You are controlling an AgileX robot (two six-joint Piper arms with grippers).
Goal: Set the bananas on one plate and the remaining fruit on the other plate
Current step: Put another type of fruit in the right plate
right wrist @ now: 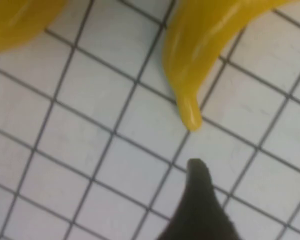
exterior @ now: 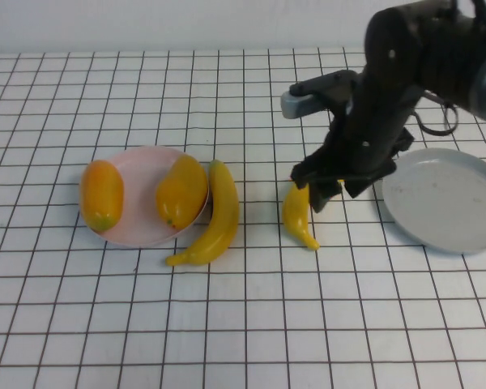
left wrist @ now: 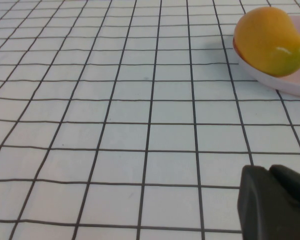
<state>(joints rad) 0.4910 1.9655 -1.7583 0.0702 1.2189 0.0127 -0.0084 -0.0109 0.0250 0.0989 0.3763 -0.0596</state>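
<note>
Two orange-yellow mango-like fruits lie on the pale pink plate at the left. One banana lies on the table against that plate's right rim. The second banana lies on the table at centre. My right gripper hovers open just over its far end, empty. In the right wrist view this banana lies beyond one dark fingertip. The grey plate at the right is empty. My left gripper is shut, low over the table; one mango shows ahead of it.
The table is covered by a white cloth with a black grid. The right arm's dark body stands over the area between the centre banana and the grey plate. Another yellow fruit is cut by the right wrist view's edge.
</note>
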